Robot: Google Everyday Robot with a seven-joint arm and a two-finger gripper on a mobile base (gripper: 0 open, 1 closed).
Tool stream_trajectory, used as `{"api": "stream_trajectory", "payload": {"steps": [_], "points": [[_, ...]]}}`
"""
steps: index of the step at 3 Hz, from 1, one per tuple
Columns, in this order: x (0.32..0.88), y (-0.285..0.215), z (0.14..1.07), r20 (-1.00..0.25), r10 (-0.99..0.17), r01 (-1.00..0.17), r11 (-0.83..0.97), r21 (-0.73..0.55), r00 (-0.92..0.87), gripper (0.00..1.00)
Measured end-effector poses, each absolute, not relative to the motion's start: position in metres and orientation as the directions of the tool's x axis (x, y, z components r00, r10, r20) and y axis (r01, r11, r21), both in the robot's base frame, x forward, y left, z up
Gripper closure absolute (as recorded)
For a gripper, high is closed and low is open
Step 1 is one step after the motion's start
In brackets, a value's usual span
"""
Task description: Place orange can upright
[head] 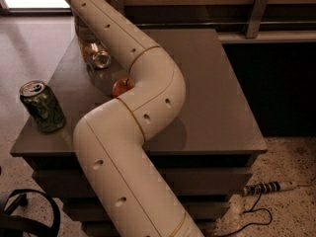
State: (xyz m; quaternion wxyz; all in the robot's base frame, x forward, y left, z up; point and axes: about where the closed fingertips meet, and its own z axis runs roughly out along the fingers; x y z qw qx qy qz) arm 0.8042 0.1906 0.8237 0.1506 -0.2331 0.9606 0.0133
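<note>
The orange can [97, 54] is at the far left of the grey table [212, 93], tilted, with its shiny silver end [102, 59] facing the camera. My gripper [82, 32] is just above and behind the can, mostly hidden by the arm, and I cannot tell whether it touches the can. The white arm [148, 88] sweeps from the bottom of the view up to the top left, passing right beside the can.
A red apple [122, 86] sits against the arm, just in front of the orange can. A green patterned can [43, 107] stands upright at the front left corner. A wooden wall with a metal rail [256, 14] is behind. A power strip [269, 187] lies on the floor.
</note>
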Motion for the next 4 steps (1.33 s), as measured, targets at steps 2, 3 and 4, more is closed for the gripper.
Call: {"api": "stream_trajectory", "payload": {"steps": [2, 3, 4], "points": [[0.810, 0.195, 0.820, -0.310, -0.443, -0.453, 0.890, -0.041, -0.841, 0.88], [0.809, 0.195, 0.821, -0.311, -0.443, -0.453, 0.890, -0.042, -0.841, 1.00], [0.815, 0.186, 0.832, -0.337, -0.437, -0.446, 0.893, -0.056, -0.834, 1.00]]}}
